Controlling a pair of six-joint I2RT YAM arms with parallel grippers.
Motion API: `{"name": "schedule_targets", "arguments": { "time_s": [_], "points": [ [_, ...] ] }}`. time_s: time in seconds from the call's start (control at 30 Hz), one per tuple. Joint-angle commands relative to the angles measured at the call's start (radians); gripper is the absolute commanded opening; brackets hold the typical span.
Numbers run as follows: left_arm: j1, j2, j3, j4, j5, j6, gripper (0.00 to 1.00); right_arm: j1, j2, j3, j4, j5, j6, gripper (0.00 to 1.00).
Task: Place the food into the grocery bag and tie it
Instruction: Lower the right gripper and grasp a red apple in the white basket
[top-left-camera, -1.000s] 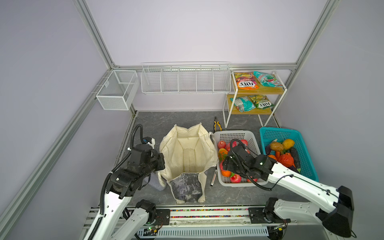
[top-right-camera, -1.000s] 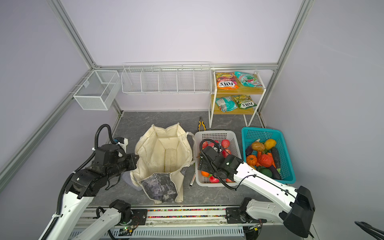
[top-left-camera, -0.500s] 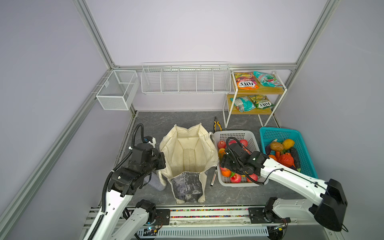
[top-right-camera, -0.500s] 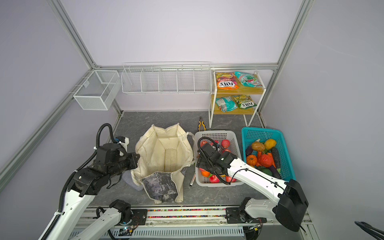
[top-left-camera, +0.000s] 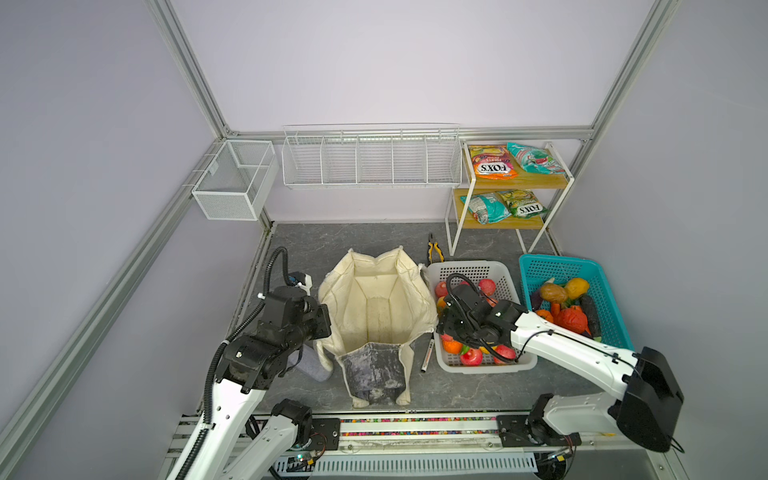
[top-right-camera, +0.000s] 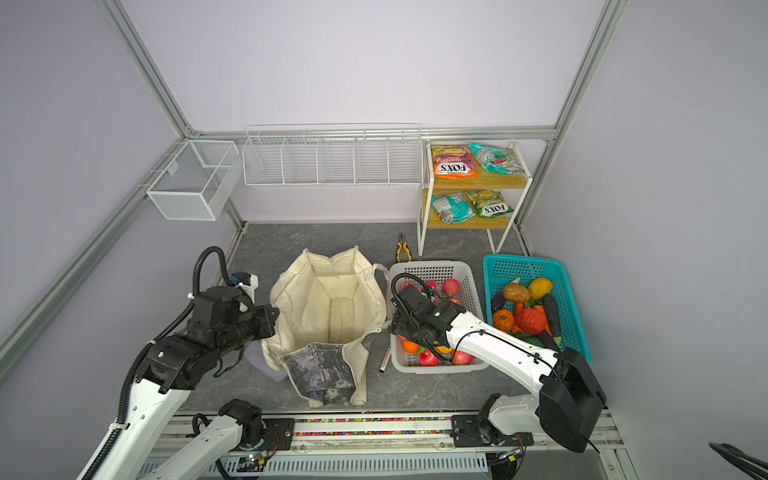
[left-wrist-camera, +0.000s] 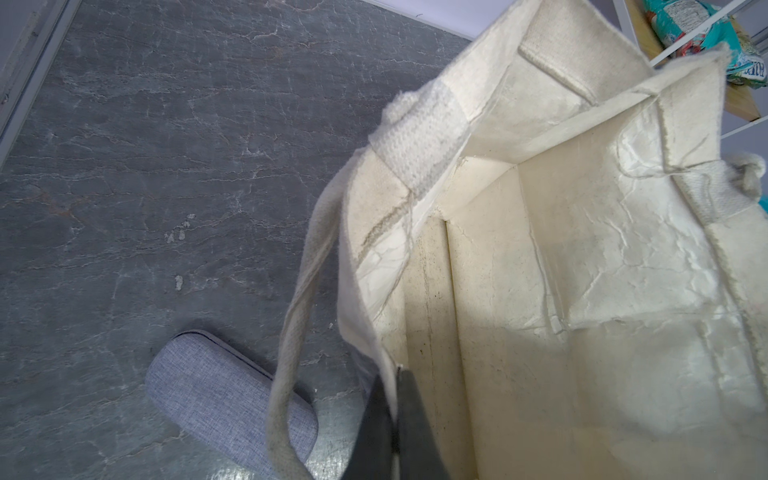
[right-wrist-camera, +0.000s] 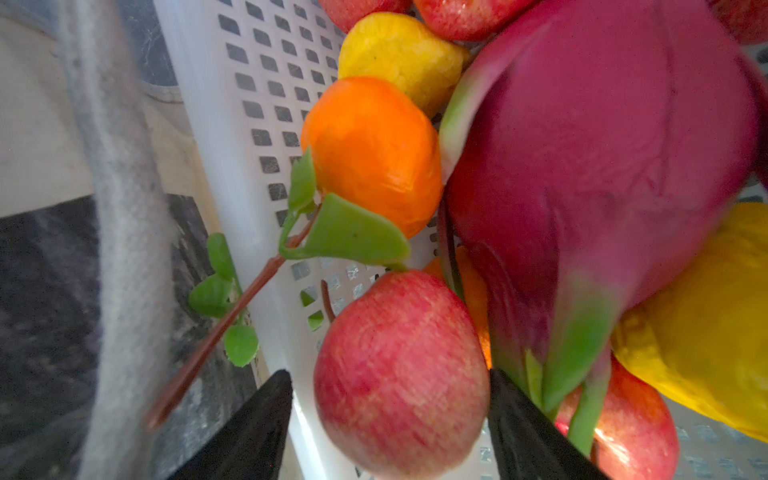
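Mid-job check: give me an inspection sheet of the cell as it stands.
Surface: grey marbled table, no spills seen.
Job's things: grocery bag upright, open, nothing seen inside; fruit in white basket, mostly vegetables in teal basket; snack packets on shelf rack.
Clutter: pliers, pen, grey case beside the bag.
Grippers: left gripper shut on bag rim; right gripper open astride red apple.
Cables: black wrist loops, none seen snagged.
Surroundings: wire wall baskets, nothing seen inside.

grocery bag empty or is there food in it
Empty: the grocery bag stands open in both top views, and only bare cream lining shows inside, no food.
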Motion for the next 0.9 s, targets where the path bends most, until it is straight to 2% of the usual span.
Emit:
{"name": "schedule_targets", "arguments": {
  "time_s": [0.0,0.33,0.73,0.87],
  "points": [
    [-0.003,-0.019,-0.009,0.009,-0.023,0.021,0.0,-0.008,0.005,-0.01,-0.022,0.023,0.03,0.79],
    [-0.002,-0.009,-0.024,0.031,-0.002,0.013,0.0,-0.029,-0.014,-0.024,-0.018,0.061,0.054,0.78],
    [-0.002,-0.008,-0.04,0.047,0.009,0.004,0.0,-0.03,0.024,-0.032,0.017,0.043,0.075,0.78],
    [-0.003,-0.01,-0.038,0.043,0.007,0.007,0.0,-0.03,0.026,-0.032,0.025,0.031,0.072,0.74]
  ]
}}
